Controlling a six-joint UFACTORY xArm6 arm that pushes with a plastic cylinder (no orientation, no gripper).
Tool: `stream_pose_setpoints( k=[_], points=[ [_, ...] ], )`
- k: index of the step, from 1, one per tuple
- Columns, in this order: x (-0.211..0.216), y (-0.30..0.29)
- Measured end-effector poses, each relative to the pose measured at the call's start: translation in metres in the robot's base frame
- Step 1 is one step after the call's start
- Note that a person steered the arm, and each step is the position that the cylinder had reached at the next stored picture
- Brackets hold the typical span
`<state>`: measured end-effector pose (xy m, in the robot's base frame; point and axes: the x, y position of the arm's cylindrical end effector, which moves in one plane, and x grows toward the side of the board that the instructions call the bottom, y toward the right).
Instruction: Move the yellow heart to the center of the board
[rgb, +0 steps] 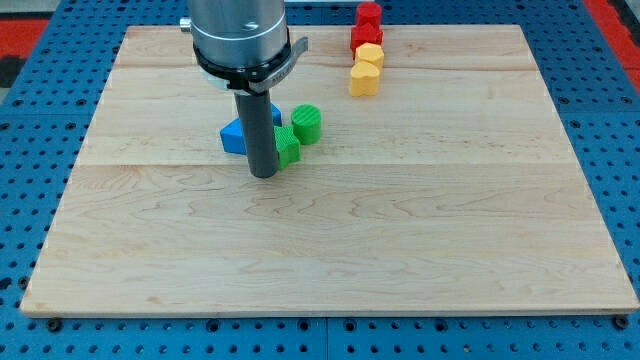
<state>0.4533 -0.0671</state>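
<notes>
My tip (263, 176) rests on the tabletop (400, 240) a little left of its middle; there is no claw on this arm, only a straight dark rod that opens on nothing and holds nothing. The rod stands in front of a blue block (236, 135), hiding its right part, so its shape is hard to make out beyond a pointed lower-left corner. Just to the tip's right a green block (289, 148) touches or nearly touches the rod, its left side covered; its shape is unclear. Up and right of it sits a green cylinder (307, 122), close beside the first green block.

The arm's grey metal housing (240, 35) is cut off by the view's top.

Well apart, near the view's top right of centre, four blocks stand in a tight line: the yellow heart lowest, a yellow block (363, 79) touching it above, then a red block (362, 37) and another red block (369, 15) at the board's far edge. Their shapes are small and partly overlapped.

The tabletop is pale wood planks, lying on a blue perforated mat (40, 150), with red showing at the top corners
</notes>
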Motion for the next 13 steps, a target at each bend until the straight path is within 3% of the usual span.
stream_pose_setpoints(
  k=[9,10,11,12,13],
  points=[
    [0.028,0.011],
    [0.025,0.122],
    [-0.027,0.164],
    [-0.105,0.22],
    [-0.201,0.235]
  ],
)
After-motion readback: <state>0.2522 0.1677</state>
